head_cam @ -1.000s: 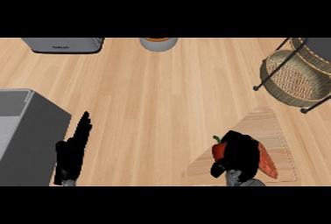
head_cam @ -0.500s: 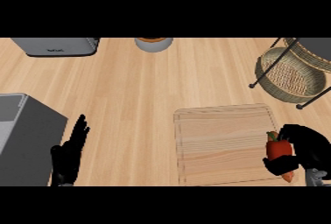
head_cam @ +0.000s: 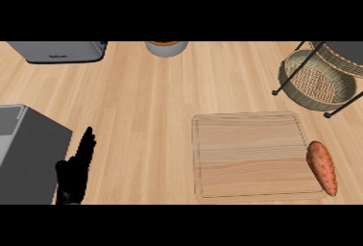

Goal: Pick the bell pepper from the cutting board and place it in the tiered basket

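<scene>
The light wooden desk (head_cam: 142, 96) carries a grey appliance (head_cam: 28, 153) at the left, the cutting board (head_cam: 248, 153) and, far right, the tiered basket (head_cam: 315, 81). The placing looks under way: the bell pepper has been carried out of view to the right, while the orange-red vegetable (head_cam: 322, 166), a sweet potato, lies along the board's right edge, well apart from the basket and unheld. The left hand (head_cam: 74, 170) rests at the lower left, fingers straight and holding nothing; the right hand is out of view.

Orange vegetable (head_cam: 321, 166) at edge of cutting board (head_cam: 248, 153)

Bright, flat, even light across the wooden counter (head_cam: 142, 96), faint soft shading along the cutting board (head_cam: 248, 153) rim
</scene>
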